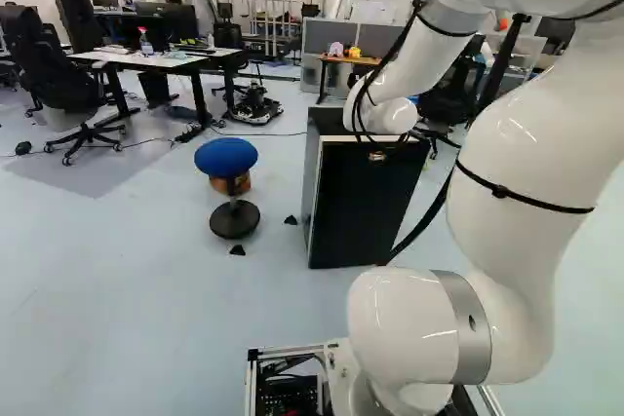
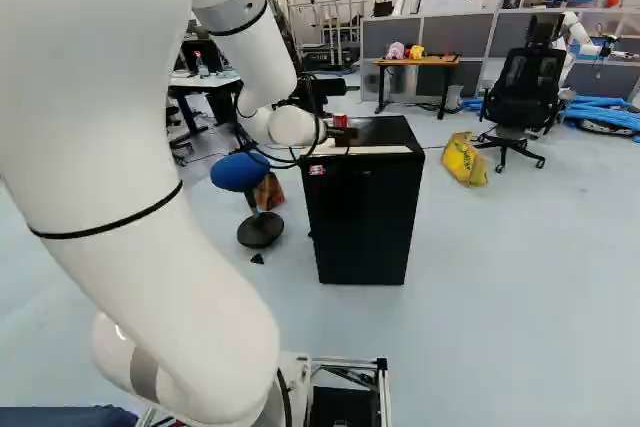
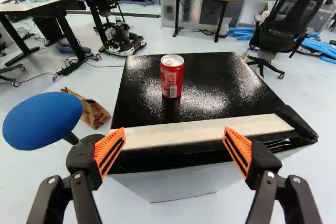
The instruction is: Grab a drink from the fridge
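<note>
Facing the red can [image 3: 171,80], which stands upright on the fridge [image 2: 365,217], left of its middle, the hand [image 3: 174,129] is released and spread wide, probably so its fingers [image 3: 109,148] can pass on either side without knocking it over.

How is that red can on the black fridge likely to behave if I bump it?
The red can stands upright, taller than wide, so a high bump would probably tip it, and its round side could roll. Pushed low, it may slide on the glossy top of the black fridge. Its smooth metal wall might dent under a hard squeeze.
</note>
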